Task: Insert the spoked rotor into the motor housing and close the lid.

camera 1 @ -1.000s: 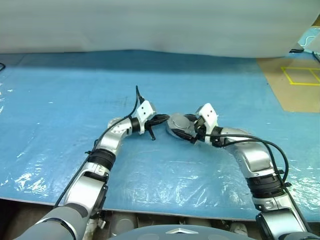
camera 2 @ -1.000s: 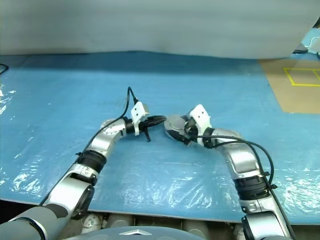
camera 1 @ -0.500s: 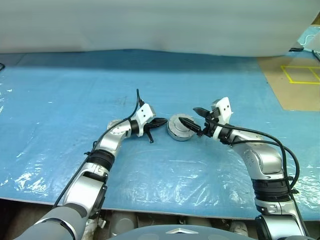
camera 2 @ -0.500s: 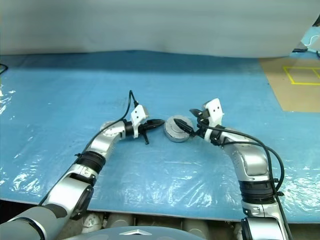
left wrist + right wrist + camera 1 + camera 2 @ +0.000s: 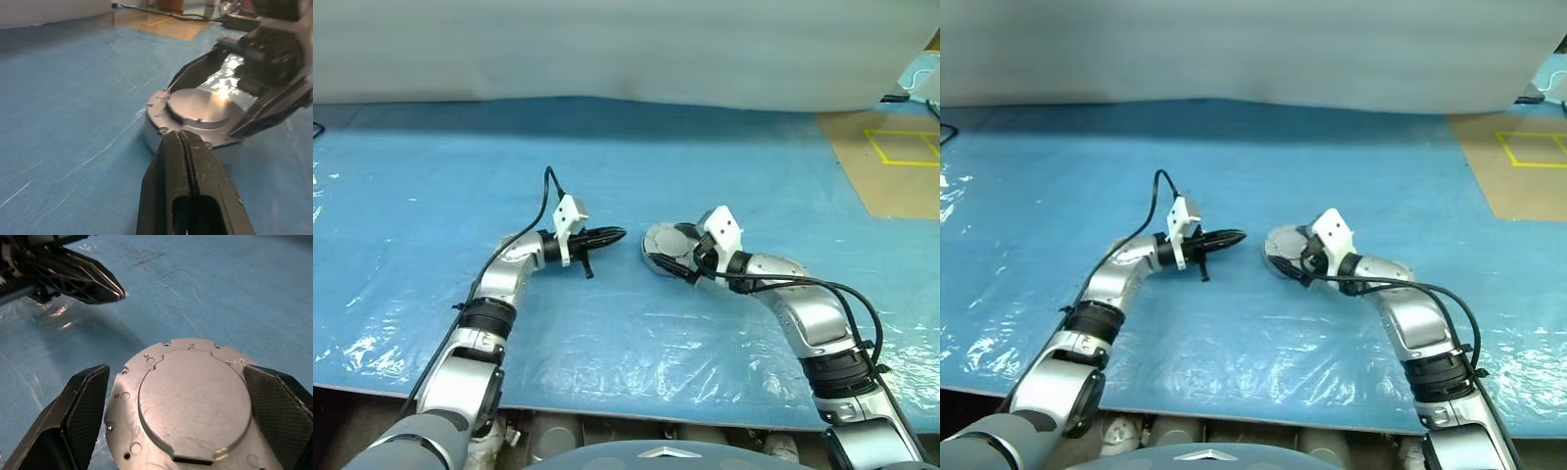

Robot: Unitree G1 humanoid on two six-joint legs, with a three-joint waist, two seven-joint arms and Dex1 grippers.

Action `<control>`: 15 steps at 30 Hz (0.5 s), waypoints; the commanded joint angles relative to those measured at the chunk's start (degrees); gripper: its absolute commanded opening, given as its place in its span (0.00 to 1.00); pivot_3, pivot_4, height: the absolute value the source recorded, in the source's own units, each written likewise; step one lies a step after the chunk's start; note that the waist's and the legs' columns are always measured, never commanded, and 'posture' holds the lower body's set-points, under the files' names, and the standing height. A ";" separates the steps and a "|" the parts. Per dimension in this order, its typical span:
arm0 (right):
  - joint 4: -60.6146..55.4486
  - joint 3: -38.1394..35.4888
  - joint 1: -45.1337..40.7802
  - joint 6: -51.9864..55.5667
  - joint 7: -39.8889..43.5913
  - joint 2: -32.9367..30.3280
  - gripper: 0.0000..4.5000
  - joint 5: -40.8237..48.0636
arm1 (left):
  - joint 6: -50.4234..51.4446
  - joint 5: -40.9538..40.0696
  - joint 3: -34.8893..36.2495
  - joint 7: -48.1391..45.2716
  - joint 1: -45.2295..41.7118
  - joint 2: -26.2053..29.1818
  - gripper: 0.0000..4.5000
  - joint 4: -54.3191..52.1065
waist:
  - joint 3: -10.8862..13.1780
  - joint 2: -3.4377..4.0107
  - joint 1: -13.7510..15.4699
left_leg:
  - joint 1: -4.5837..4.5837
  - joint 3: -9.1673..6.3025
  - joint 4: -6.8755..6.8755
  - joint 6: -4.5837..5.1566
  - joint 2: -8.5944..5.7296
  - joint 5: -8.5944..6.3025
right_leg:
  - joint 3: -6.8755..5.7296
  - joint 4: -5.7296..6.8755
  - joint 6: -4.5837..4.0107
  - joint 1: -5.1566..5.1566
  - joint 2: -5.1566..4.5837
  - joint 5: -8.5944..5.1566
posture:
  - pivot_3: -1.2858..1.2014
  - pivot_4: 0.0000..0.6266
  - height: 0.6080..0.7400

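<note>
Plastic sheeting, blue and glossy, is covering the surface (image 5: 431,166) in the head views, and right at its middle the round silver-grey metal motor housing (image 5: 664,247) is sitting with its flat lid already on top. The right end effector (image 5: 677,257) is reaching in from the right, its two black fingers spread wide and standing either side of the housing. The left end effector (image 5: 613,235) is pointing at the housing from the left, fingers pressed together, gripping nothing, its tip hanging just apart from the rim.

Over to the left wrist view: the closed left fingers (image 5: 188,171) are rising as one dark wedge, aimed straight at the housing's near edge (image 5: 161,128). The lid's raised round centre is shining, with small screw holes dotting the flange around it. The right end effector's black fingers (image 5: 195,73) are bracketing the housing behind.

Right wrist view now: the housing is lying between the two mesh-textured finger pads (image 5: 90,396), one on each side, close against the rim, though contact is hard to call. Beyond it, the left end effector's closed tip is hovering above the blue sheet.
</note>
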 commanded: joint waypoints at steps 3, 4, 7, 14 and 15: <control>1.71 0.69 -1.06 -3.16 1.05 -0.20 1.00 -1.81 | 3.66 -1.83 -1.80 -3.96 3.14 2.31 0.00 -8.61 | 0.00 0.00 -0.09 | 0.05 0.00 0.14 0.00 0.01 0.00 | 0.04 0.22 -0.02 -0.01 0.00 -0.01 | 0.52 0.24 1.00; 1.95 0.61 -0.99 -3.33 1.22 -0.14 1.00 -1.86 | 3.07 -1.23 -2.35 -4.15 3.77 2.60 0.00 -9.23 | 0.00 0.00 -0.09 | 0.06 0.00 0.24 0.00 0.03 0.00 | 0.05 0.30 -0.02 0.00 0.00 -0.02 | 0.52 0.24 1.00; 2.23 0.47 -0.69 -3.51 1.78 -0.16 0.96 -1.85 | 1.81 -0.34 -2.89 -3.49 4.42 2.89 0.00 -9.45 | 0.01 0.00 -0.13 | 0.10 0.00 0.48 0.01 0.05 -0.01 | 0.09 0.55 -0.04 -0.01 -0.01 -0.03 | 0.52 0.24 1.00; 1.19 0.30 -0.41 -2.21 2.71 0.26 0.65 -0.98 | -0.01 0.43 -2.89 -2.96 3.99 2.80 0.00 -7.68 | 0.00 0.00 -0.21 | 0.12 0.01 0.71 0.02 0.07 0.00 | 0.15 0.61 -0.26 -0.01 -0.02 -0.15 | 0.52 0.24 1.00; 1.37 0.25 -0.68 -1.92 2.13 0.51 0.65 -1.29 | -0.29 0.57 -2.95 -2.95 3.98 2.82 0.00 -7.53 | 0.00 0.00 -0.24 | 0.12 0.01 0.70 0.02 0.07 0.00 | 0.14 0.62 -0.26 -0.01 -0.01 -0.15 | 0.52 0.24 1.00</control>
